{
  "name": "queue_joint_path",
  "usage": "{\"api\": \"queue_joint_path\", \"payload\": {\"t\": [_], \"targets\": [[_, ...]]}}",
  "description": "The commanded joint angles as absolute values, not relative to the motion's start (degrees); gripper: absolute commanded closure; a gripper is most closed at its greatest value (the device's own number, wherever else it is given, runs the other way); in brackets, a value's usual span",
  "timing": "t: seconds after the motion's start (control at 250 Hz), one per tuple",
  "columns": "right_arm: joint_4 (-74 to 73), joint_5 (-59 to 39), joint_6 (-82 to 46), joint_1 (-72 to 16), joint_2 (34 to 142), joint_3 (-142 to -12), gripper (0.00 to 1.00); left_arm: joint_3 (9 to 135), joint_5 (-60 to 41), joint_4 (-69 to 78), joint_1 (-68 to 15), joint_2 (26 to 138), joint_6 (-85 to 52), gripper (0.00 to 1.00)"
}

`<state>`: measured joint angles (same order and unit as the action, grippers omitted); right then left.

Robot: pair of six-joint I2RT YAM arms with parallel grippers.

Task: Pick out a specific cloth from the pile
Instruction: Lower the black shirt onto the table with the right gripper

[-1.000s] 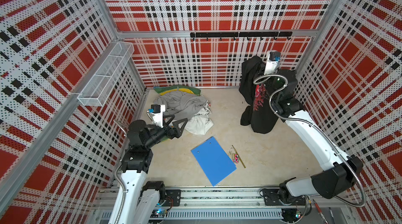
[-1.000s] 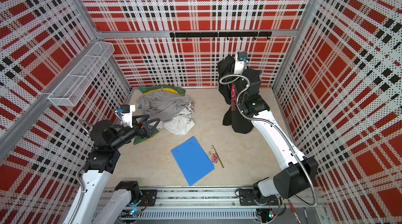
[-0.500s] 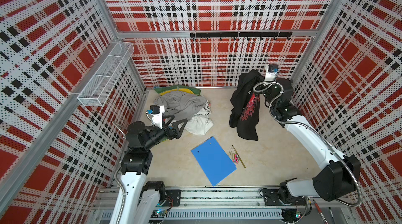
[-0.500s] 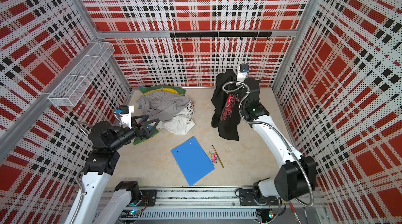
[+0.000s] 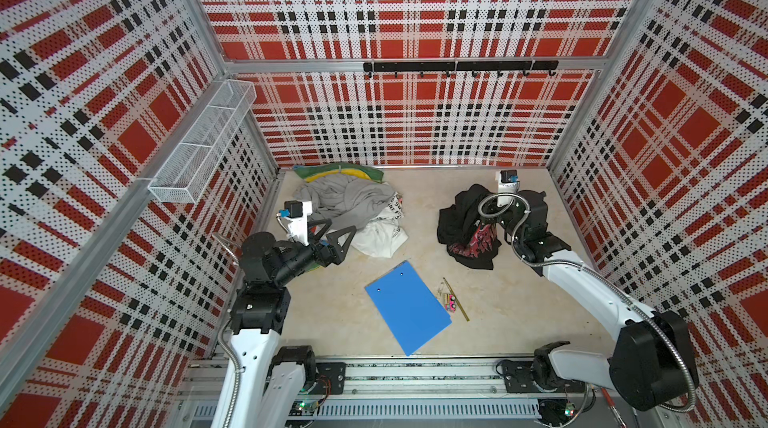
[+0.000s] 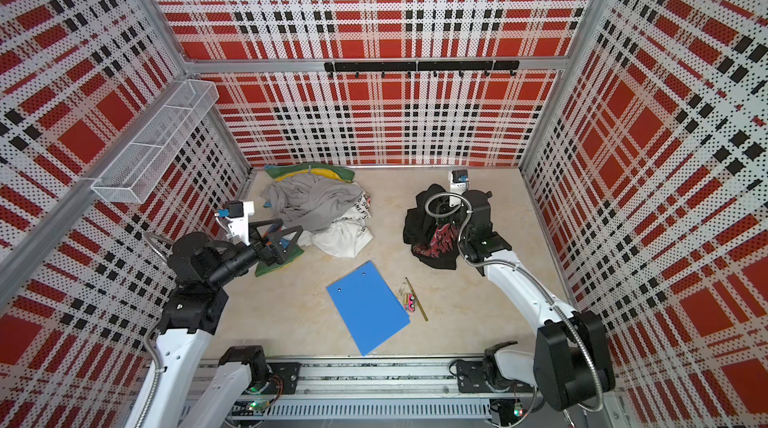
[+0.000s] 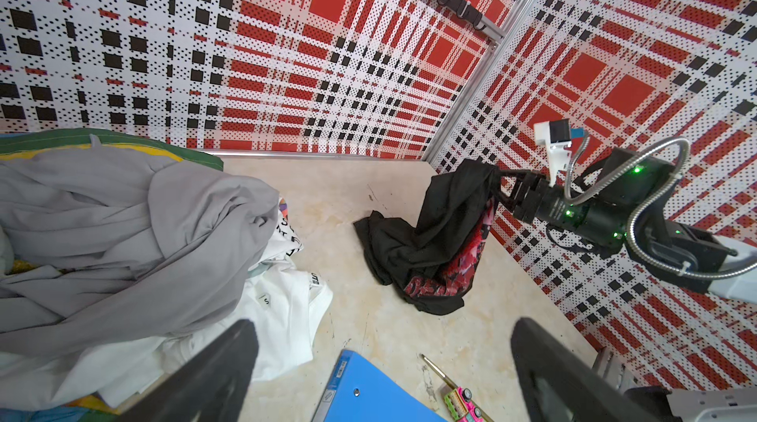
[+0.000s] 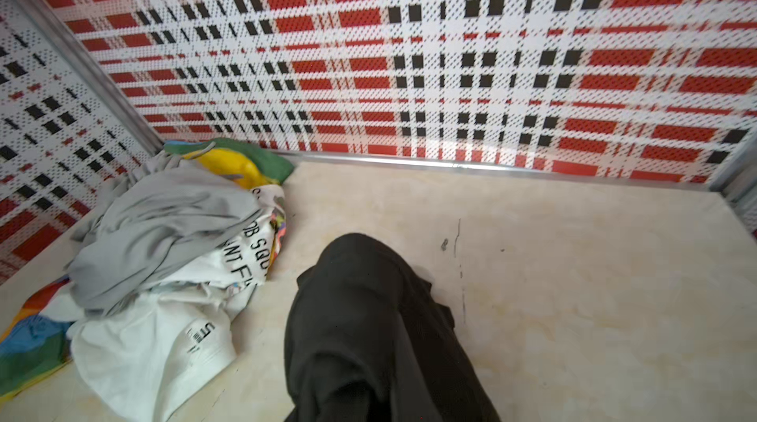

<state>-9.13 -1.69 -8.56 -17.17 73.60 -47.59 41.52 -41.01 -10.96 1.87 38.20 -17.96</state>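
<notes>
- Black cloth with a red and pink jagged print (image 5: 469, 235) is found on the right side of the beige marbled tabletop (image 5: 424, 206), well apart from the pile of grey, white and green garments (image 5: 349, 201). Its lower folds are heaped on the surface while its upper edge is held up.
- That upper edge is pinched by the right gripper (image 7: 500, 188), whose jaws are clamped tight on the fabric.
- The left gripper (image 5: 343, 226) is held spread wide and empty, just beside the pile's near edge.
- The separation is judged nearly done; only a clean set-down is left.
- The wrist should be brought low before the jaws are parted, so that the fabric is not dropped in a twist or snagged on a finger.
- A spot clear of the flat blue clipboard (image 5: 407, 305) should be chosen, and the pile should be left untouched.
</notes>
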Motion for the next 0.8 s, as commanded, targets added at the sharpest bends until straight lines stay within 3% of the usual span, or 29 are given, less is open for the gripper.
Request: {"api": "queue_joint_path", "payload": {"t": [0.0,0.264,0.608,0.796], "targets": [[-14.0,-3.4,-12.0,-17.2,76.2,-45.0,1.0,40.9,-41.2,-9.4,2.4,37.6,-18.3,0.01],[-12.0,-7.4,-13.7,-17.4,90.4,-48.2,1.0,40.9,-41.7,-9.3,2.7,37.7,-18.4,0.01],[-8.6,2.7,-18.0,-17.0,101.9,-50.5,1.0,40.8,-42.0,-9.1,2.7,38.0,-18.5,0.01],[-7.2,5.0,-17.2,-12.6,106.0,-56.0,1.0,40.7,-41.8,-9.1,2.8,37.8,-18.6,0.01]]}}
